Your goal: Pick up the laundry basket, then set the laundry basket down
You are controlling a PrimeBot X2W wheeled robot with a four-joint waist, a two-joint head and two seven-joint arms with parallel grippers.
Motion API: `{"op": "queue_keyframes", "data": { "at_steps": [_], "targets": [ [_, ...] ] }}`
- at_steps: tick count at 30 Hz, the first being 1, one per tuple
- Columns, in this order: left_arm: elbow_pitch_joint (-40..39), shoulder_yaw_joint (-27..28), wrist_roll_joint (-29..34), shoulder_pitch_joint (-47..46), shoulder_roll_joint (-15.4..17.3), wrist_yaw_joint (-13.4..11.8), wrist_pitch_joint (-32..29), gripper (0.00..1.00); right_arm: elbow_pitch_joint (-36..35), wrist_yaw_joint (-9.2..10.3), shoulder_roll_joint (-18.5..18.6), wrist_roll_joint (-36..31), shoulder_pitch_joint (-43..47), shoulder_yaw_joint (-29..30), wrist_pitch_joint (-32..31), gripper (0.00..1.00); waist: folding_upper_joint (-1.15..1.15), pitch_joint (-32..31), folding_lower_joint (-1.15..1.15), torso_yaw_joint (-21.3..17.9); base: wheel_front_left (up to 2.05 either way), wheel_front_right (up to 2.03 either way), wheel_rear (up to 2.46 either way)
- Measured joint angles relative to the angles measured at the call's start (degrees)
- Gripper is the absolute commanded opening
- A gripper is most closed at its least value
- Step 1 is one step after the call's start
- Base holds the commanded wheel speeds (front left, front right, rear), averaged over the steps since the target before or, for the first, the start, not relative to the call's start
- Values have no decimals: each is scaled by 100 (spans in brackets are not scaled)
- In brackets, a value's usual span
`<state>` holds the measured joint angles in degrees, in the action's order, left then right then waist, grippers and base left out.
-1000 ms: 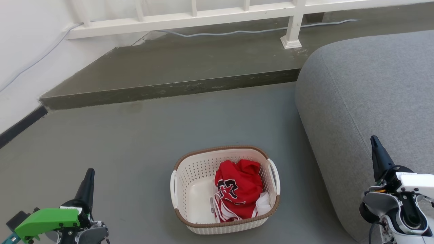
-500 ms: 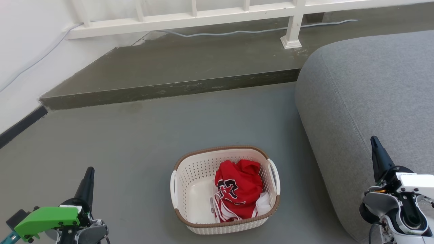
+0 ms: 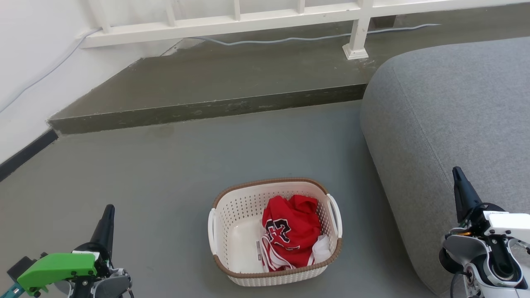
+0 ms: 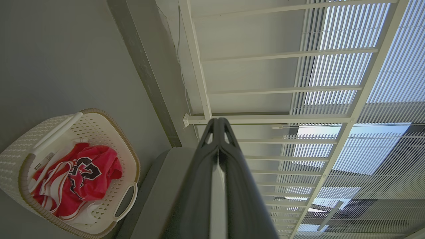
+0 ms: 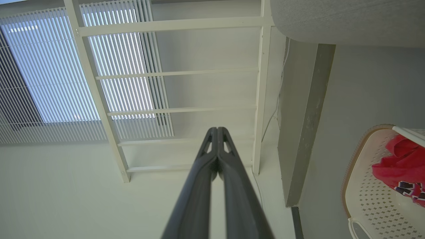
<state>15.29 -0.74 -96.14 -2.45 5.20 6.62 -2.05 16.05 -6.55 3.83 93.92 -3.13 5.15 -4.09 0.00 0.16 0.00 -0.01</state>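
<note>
Cream plastic with lots of little holes makes up the laundry basket (image 3: 242, 209). It sits on the grey floor (image 3: 165, 174), right in front of the robot and between its two arms. It looks light and stiff, so I think it will keep its shape when lifted. A soft red shirt (image 3: 292, 236) lies bunched in its right half, so that side may feel a bit heavier and the basket could tip. The best places to hold look like the left handle (image 3: 212, 231) and the right handle (image 3: 335, 215), one for each arm. The left gripper (image 3: 109, 207) is low on the left, well apart from the basket. Its fingers (image 4: 212, 139) are pressed together and hold nothing. The right gripper (image 3: 456, 170) is out on the right, over the edge of a big grey sofa (image 3: 447, 103). Its fingers (image 5: 225, 142) are pressed together and empty too. The floor looks smooth and flat. Behind the basket is a low step (image 3: 207, 109), then a white railing (image 3: 232, 20) with a thin cable (image 3: 290, 39) beside it.
</note>
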Motion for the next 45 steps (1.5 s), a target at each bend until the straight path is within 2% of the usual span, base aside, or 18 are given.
{"op": "queue_keyframes", "data": {
  "at_steps": [45],
  "targets": [
    [56,27,0,-27,-2,38,-19,0,14,0,-3,0,-3,11,-7,0,0,-2,0,0,0,0,0]
  ]
}}
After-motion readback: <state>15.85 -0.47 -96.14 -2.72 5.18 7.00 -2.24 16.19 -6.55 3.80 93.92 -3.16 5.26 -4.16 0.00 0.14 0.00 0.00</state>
